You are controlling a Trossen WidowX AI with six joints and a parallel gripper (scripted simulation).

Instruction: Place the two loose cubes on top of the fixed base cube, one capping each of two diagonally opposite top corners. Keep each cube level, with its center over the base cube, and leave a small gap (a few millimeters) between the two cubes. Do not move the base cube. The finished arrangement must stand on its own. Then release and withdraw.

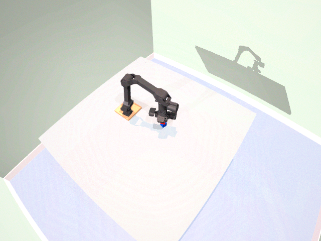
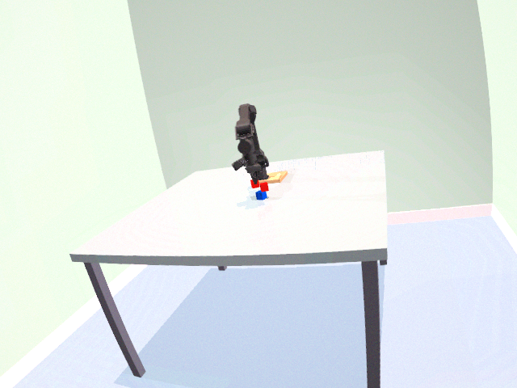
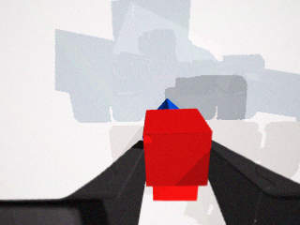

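the dark grey jointed arm rises from its flat orange base plate on the pale white table top and bends over so its black parallel-jaw gripper points down. the two black fingers pinch a small solid red cube between them, one finger on each side face; the cube sits level in the grasp and fills the middle of the wrist view.

in the exterior view the held red cube hangs just left of, and slightly above, a second small red cube. that second red cube rests on top of the small blue base cube, which stands on the table near the arm's base plate. whether the two red cubes touch cannot be told from this distance.

from the wrist, only a small blue corner of the base cube peeks out above the far edge of the held cube, and a strip of red shows under the cube's lower edge. in the top view the gripper covers nearly everything; only a spot of red and blue shows below it.

no container, tray or bin shows in any view; the cubes stand in the open on the table.
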